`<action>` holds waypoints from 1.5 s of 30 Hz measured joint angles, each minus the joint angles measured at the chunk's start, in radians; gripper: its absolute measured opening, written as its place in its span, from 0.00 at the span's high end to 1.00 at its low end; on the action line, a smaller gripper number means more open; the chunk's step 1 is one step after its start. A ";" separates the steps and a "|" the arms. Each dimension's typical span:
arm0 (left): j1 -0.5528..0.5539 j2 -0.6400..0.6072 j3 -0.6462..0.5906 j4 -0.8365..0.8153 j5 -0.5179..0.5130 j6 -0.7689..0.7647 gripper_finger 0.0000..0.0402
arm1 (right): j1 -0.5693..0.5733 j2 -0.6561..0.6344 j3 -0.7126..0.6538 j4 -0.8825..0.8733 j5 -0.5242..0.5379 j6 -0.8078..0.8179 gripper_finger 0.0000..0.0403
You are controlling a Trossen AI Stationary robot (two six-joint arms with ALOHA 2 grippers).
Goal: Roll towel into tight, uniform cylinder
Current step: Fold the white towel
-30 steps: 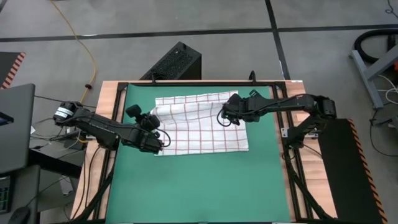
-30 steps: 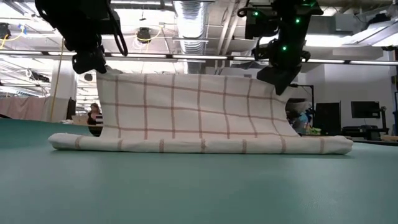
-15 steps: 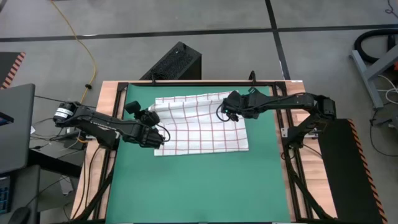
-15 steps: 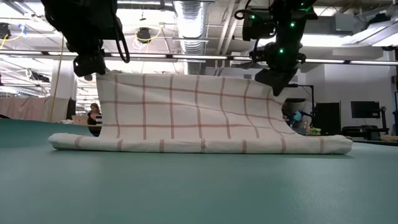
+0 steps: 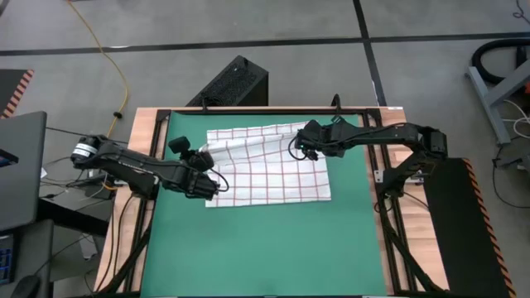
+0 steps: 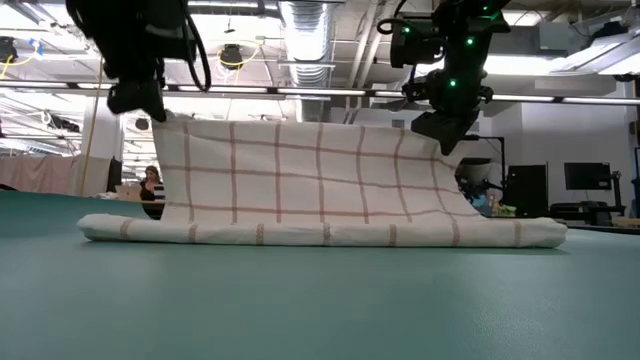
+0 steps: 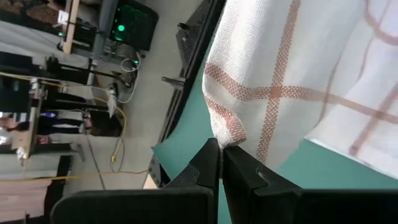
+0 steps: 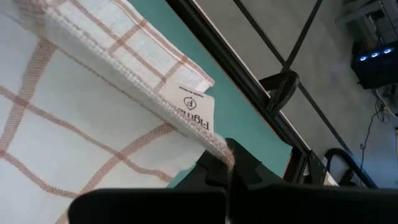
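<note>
Nearest the front, a bare stretch of the green mat lies clear of both arms. Beyond it, the near edge of the towel rests on the mat as a low doubled band running left to right; no roll is formed yet.

Above that band the cloth rises as a hanging sheet, held up by both arms. The left gripper is pinched tight on the towel's left corner, the cloth emerging directly from between its closed fingers. The right gripper is likewise clamped on the right corner, next to the sewn label. In the low view the right corner sits somewhat lower than the left, and the top edge sags slightly between them.

Judgement: the step in hand is carrying the lifted edge over to start or fold the roll. To do it well, both corners should travel level and at equal pace, keeping the sheet taut so the grid lines stay square to the resting band. Any lag on one side would likely skew the edge and yield a tapered roll.

Farthest back, the remaining towel lies flat toward the far side of the mat.
</note>
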 joint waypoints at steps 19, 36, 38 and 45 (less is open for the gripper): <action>0.026 0.000 -0.044 -0.038 0.007 -0.038 1.00 | 0.000 0.000 0.000 0.012 0.000 -0.024 0.98; -0.021 0.000 -0.007 0.050 0.007 0.029 1.00 | 0.074 -0.001 0.058 -0.027 0.014 -0.080 0.98; -0.075 0.000 0.060 0.024 0.037 0.001 1.00 | 0.125 -0.001 0.096 -0.072 0.026 -0.045 0.98; -0.269 0.000 0.283 -0.121 0.130 -0.176 1.00 | 0.321 -0.001 0.256 -0.321 0.064 0.163 0.98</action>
